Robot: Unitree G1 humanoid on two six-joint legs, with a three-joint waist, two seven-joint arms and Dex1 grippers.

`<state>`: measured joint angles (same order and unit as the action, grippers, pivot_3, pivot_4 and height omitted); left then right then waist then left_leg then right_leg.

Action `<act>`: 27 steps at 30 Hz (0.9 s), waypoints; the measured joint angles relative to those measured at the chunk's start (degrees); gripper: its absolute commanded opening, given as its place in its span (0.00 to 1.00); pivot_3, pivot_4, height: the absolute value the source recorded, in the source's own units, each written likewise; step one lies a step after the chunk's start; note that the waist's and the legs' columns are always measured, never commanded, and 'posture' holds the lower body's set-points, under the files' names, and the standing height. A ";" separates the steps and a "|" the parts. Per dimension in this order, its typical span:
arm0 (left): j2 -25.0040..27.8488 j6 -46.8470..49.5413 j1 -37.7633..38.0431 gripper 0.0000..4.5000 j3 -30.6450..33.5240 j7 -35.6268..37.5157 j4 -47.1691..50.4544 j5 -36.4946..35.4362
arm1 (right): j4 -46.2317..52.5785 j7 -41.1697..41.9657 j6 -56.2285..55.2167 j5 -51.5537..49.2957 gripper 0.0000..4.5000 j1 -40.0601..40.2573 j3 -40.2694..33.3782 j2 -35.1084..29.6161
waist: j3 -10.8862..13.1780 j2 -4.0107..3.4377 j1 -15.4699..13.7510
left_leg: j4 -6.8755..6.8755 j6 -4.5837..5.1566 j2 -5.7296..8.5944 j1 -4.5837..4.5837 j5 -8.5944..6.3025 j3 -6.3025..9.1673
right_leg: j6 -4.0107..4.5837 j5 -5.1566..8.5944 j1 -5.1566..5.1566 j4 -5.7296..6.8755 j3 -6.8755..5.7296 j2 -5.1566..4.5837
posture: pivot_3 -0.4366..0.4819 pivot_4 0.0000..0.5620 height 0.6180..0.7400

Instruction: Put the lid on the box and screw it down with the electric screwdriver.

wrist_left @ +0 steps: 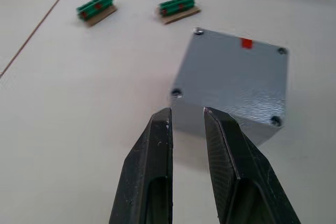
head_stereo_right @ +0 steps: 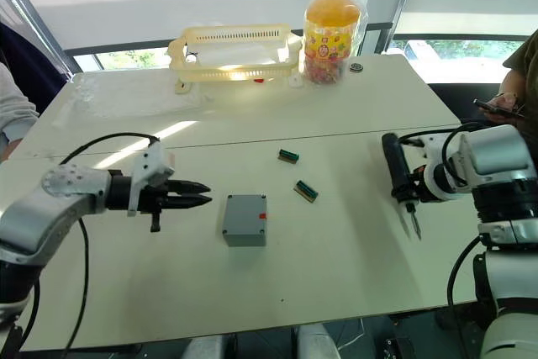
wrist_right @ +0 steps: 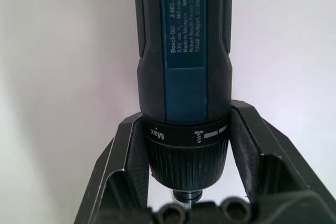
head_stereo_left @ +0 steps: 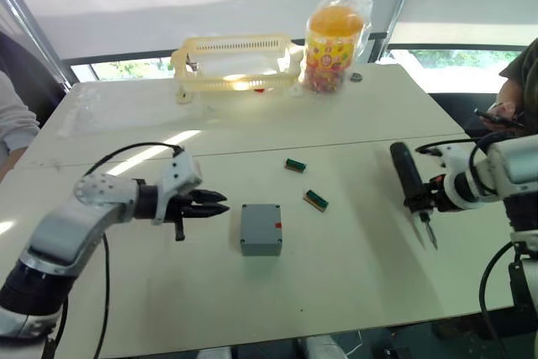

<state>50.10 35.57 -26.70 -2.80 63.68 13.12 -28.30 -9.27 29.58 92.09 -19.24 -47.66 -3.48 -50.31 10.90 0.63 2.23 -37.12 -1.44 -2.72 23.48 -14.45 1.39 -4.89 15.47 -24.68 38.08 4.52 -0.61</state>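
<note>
Left gripper fingers slightly apart, empty, just beside box mid-table, lid already seated. Right gripper clamps electric screwdriver, well apart; align bit vertically over corner screw before driving.

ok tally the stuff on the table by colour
grey: 1, the box with its lid on
green: 2, small connector pieces
yellow: 2, basket, bagged candy jar
black: 1, small round thing
total: 6
</note>
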 measured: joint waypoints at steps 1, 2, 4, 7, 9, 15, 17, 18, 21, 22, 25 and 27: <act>-0.61 0.03 -1.29 0.21 0.09 0.95 -0.93 -0.66 | 4.24 -1.96 0.01 0.10 0.39 0.41 -3.44 1.65 | 0.02 -0.04 0.17 | 0.02 0.00 0.00 0.00 0.00 0.00 | 0.00 0.00 -0.02 0.01 0.00 0.00 | 0.48 0.27 1.00; -1.21 0.11 -2.65 0.21 -0.05 2.13 -1.70 -1.41 | 9.55 -4.13 0.02 0.47 0.39 0.96 -6.73 3.67 | 0.01 -0.05 0.35 | 0.05 0.00 -0.02 -0.01 0.00 0.00 | 0.00 0.00 -0.03 0.03 0.01 0.03 | 0.48 0.27 1.00; -2.65 0.40 -5.07 0.21 -0.82 3.48 -2.81 -2.19 | 21.72 -8.01 -0.06 1.52 0.39 2.94 -12.35 8.12 | 0.01 -0.06 0.34 | 0.11 0.00 -0.03 -0.02 0.00 0.10 | 0.00 0.01 -0.04 0.04 -0.05 0.06 | 0.48 0.27 1.00; -4.99 1.42 -7.24 0.21 -1.93 3.64 -5.00 -2.14 | 34.73 -11.12 -6.47 1.61 0.39 5.97 -18.06 17.44 | 0.00 -0.07 0.40 | 0.08 0.00 -0.03 -0.01 0.00 0.12 | 0.00 0.00 -0.02 0.06 -0.07 0.06 | 0.48 0.27 1.00; -6.09 1.65 -7.73 0.21 -3.26 3.36 -5.14 -1.85 | 39.41 -12.19 -17.55 0.72 0.39 7.93 -19.53 25.19 | 0.00 -0.08 0.46 | 0.07 0.00 -0.03 -0.02 0.00 0.09 | 0.00 0.00 -0.01 0.06 -0.04 0.05 | 0.48 0.27 1.00; -6.28 2.63 -5.78 0.21 -5.61 2.02 -2.30 -0.10 | 44.57 -10.21 -43.08 -5.54 0.39 13.64 -16.36 42.26 | 0.00 -0.08 0.30 | 0.04 -0.02 -0.03 -0.02 0.01 0.11 | -0.01 0.00 0.06 0.04 -0.07 0.00 | 0.48 0.27 1.00; -6.31 3.12 -4.80 0.21 -5.98 1.04 -1.21 0.37 | 44.13 -7.17 -46.17 -9.52 0.39 17.32 -13.57 45.80 | 0.00 -0.08 0.29 | 0.01 -0.02 -0.03 -0.03 0.01 0.11 | 0.00 0.00 0.08 0.06 -0.08 -0.01 | 0.48 0.27 1.00; -6.54 3.66 -4.58 0.21 -6.09 0.44 -0.63 0.40 | 43.40 -5.82 -47.56 -10.72 0.39 18.93 -11.65 46.97 | 0.00 -0.08 0.27 | 0.01 -0.02 -0.03 -0.03 0.01 0.12 | 0.00 0.00 0.08 0.07 -0.09 -0.01 | 0.48 0.27 1.00; -6.88 4.19 -2.82 0.21 -6.19 -1.16 2.25 0.67 | 40.73 -3.05 -52.47 -11.22 0.39 22.40 -6.26 47.57 | 0.00 -0.08 0.27 | 0.00 -0.03 -0.03 -0.05 0.02 0.12 | 0.00 0.00 0.11 0.05 -0.09 -0.01 | 0.48 0.27 1.00; -6.86 4.19 -2.02 0.21 -6.49 -1.61 3.01 0.89 | 40.12 -2.37 -53.74 -11.15 0.39 23.50 -5.20 47.45 | 0.00 -0.08 0.25 | 0.01 -0.03 -0.03 -0.04 0.02 0.12 | 0.00 0.00 0.10 0.05 -0.09 -0.01 | 0.48 0.27 1.00; -7.42 4.22 -0.26 0.21 -7.54 -2.99 4.09 1.65 | 38.23 -0.60 -57.08 -10.69 0.39 26.91 -1.98 46.60 | 0.00 -0.08 0.25 | 0.01 -0.03 -0.03 -0.05 0.02 0.15 | 0.01 0.01 0.10 0.07 -0.12 0.00 | 0.48 0.27 1.00; -7.51 3.74 0.00 0.21 -7.97 -3.64 4.47 2.85 | 37.57 0.06 -58.56 -10.26 0.39 28.20 -0.16 45.59 | 0.00 -0.09 0.29 | 0.00 -0.04 -0.03 -0.06 0.03 0.15 | 0.01 0.00 0.10 0.07 -0.12 0.01 | 0.48 0.27 1.00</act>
<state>42.58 39.31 -26.70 -10.77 60.03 17.59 -25.44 28.30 29.65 33.53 -29.50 -19.45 -3.63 -4.73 10.90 0.55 2.52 -37.11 -1.48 -2.75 23.41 -14.42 1.54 -4.88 15.48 -24.57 38.15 4.40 -0.60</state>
